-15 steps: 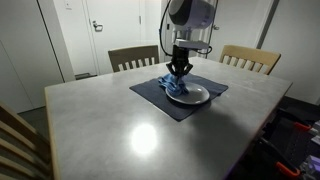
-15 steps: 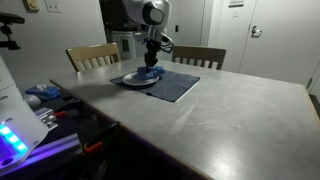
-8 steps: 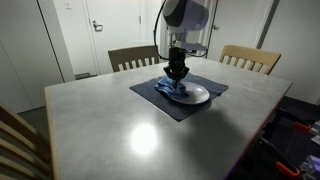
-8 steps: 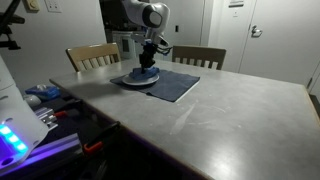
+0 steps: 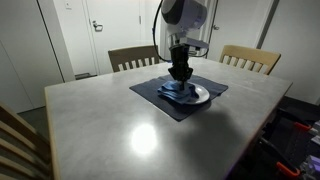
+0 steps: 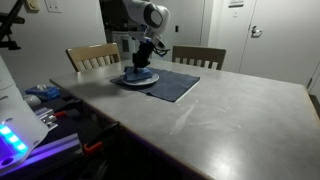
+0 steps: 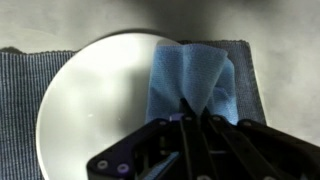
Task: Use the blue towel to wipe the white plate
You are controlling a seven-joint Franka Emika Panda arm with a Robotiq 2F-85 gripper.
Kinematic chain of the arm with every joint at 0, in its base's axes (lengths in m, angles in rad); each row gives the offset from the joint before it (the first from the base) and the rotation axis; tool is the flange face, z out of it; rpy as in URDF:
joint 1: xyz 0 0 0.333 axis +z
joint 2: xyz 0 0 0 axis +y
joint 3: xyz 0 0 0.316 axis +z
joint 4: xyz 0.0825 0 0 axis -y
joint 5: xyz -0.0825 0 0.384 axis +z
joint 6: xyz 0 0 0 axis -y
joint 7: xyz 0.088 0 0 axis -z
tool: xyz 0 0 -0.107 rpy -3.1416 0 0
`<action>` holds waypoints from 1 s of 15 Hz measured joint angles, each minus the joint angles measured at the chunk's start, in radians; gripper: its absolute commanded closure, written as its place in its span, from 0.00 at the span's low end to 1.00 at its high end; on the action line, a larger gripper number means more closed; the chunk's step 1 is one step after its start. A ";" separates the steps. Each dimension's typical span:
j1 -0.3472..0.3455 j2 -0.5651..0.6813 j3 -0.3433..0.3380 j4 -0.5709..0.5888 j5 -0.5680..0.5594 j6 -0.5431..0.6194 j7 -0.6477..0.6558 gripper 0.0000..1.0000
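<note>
Toward the table's far edge, a towel held down on a plate.
Near the far edge of the grey table (image 5: 110, 130), a round white plate (image 7: 95, 100) sits on a dark grey woven placemat (image 7: 25, 85). The black gripper (image 7: 195, 108) points down at a slant, jaws drawn together and pinching the folded blue cloth towel (image 7: 195, 70), which covers one side of the plate.
</note>
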 measured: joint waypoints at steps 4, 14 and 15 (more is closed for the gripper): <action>-0.005 0.016 0.000 0.002 0.000 -0.084 -0.025 0.98; -0.029 0.063 -0.048 -0.011 0.026 -0.140 0.151 0.98; -0.031 0.063 -0.060 -0.015 0.034 -0.133 0.184 0.98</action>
